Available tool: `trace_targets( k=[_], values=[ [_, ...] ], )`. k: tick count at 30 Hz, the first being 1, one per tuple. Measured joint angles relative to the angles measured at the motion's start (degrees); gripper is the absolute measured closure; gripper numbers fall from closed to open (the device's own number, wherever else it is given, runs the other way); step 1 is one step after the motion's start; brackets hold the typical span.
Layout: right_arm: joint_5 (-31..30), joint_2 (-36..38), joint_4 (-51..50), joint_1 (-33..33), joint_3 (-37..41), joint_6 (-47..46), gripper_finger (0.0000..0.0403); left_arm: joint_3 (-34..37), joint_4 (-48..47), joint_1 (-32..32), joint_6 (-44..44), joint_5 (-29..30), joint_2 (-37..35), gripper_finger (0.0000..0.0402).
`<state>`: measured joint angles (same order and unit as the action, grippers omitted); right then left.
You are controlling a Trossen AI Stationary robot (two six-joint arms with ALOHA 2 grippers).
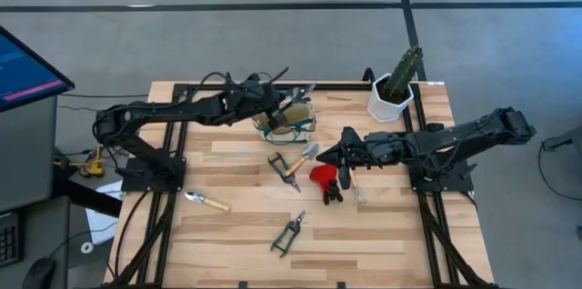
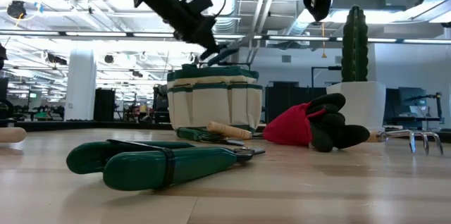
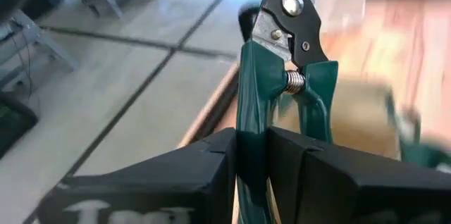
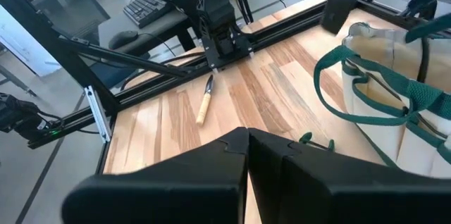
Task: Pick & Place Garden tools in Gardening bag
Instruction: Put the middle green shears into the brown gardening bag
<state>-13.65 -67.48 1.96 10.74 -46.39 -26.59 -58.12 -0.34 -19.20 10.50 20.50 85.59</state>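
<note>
Left pincer (image 3: 250, 157) is clamped on green-handled shears (image 3: 282, 62), gripping low on the handles with the blade end pointing away from the wrist. My read: the end grip keeps the fingers out of the bag mouth when the tool goes in tip-first. In the high view the held shears (image 1: 293, 100) sit right above the gardening bag (image 1: 289, 124) at the back of the counter (image 1: 382, 225); the low view agrees, with the tool hanging just over the bag (image 2: 215, 97) rim. Not yet released; whether the tip has entered the opening I can't tell.

Right pincer (image 1: 344, 139) is shut and empty, parked mid-counter just right of the bag, above the loose tools. Likely held clear so the arms don't clash over the bag.

Still on the counter:
- second pair of green shears (image 1: 288, 234), front centre, well apart from the bag
- small trowel with light wooden handle (image 1: 207, 202), front left
- wooden-handled tool (image 1: 296, 162) just in front of the bag
- red-and-black item (image 1: 326, 183) beside it, looks like soft fabric in the low view
- small rake-like tool (image 2: 412, 138), far right in the low view

Potted cactus (image 1: 398, 84) stands at the back right corner, not part of the job.

Judgement: drop step for one pair of shears; most of the task remains.
</note>
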Motion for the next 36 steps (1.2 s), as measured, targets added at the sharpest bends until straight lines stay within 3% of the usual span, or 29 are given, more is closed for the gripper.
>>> trace_targets(
  k=[13,36],
  values=[
    [-1.2,0.0,-0.3,-0.4,0.0,-0.3,0.0403,8.3,-2.1,1.6,-0.4,-0.4,-2.8,0.0364],
    [-1.4,0.0,-0.3,-0.4,0.0,-0.4,0.0403,8.5,-2.2,2.8,-0.3,-2.4,-2.8,0.0352]
  ],
)
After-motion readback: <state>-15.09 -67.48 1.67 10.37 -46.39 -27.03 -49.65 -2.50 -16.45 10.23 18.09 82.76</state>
